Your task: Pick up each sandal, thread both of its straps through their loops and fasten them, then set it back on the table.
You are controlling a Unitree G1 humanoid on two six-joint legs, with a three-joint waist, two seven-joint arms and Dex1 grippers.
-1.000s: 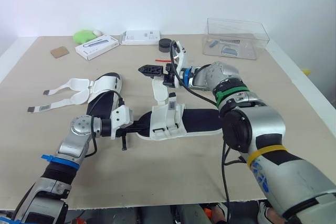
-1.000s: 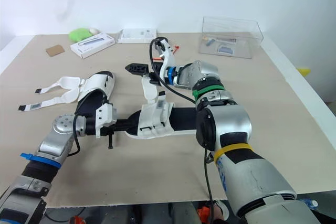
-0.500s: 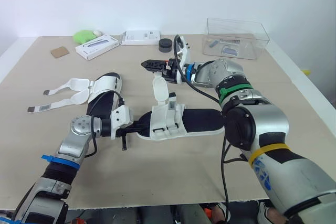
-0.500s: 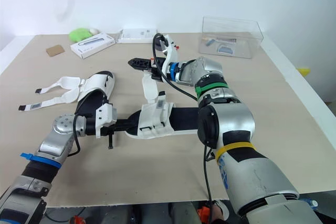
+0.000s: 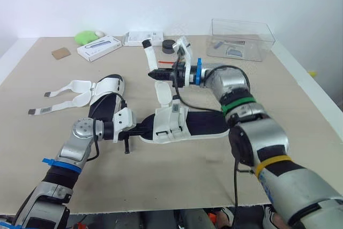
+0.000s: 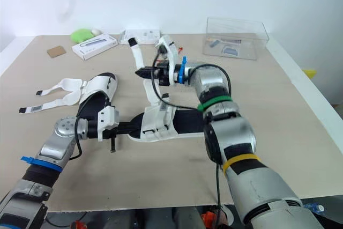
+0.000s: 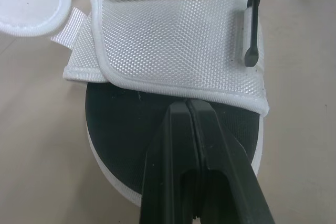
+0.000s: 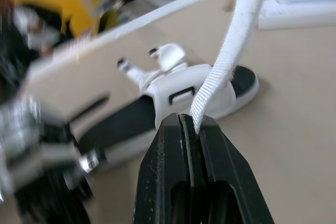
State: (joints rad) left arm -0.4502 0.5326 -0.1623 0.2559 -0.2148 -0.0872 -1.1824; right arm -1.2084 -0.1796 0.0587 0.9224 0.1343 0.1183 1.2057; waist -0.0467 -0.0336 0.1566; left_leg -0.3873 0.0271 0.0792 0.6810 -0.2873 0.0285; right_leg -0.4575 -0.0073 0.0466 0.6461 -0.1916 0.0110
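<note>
A white-strapped sandal with a black sole [image 5: 185, 124] lies mid-table. My left gripper [image 5: 143, 128] is shut, its tips resting on the black footbed [image 7: 131, 124] at the toe end, just short of the white front strap [image 7: 173, 40]. Above the sandal, my right gripper [image 5: 152, 73] is shut on one of the sandal's white straps [image 8: 231, 51], whose free end stands up [image 5: 146, 50]. A second sandal [image 5: 106, 96] lies to the left with both straps [image 5: 60, 98] spread open on the table.
A clear plastic box [image 5: 242, 38] stands at the back right. Two white boxes [image 5: 99, 47] [image 5: 143, 37], a green object [image 5: 86, 37], a black round thing [image 5: 169, 45] and a brown square [image 5: 60, 53] line the back.
My right gripper has gone from open to shut, taking hold of the strap, and the strap's free end now points upward. The left arm has stayed still.
</note>
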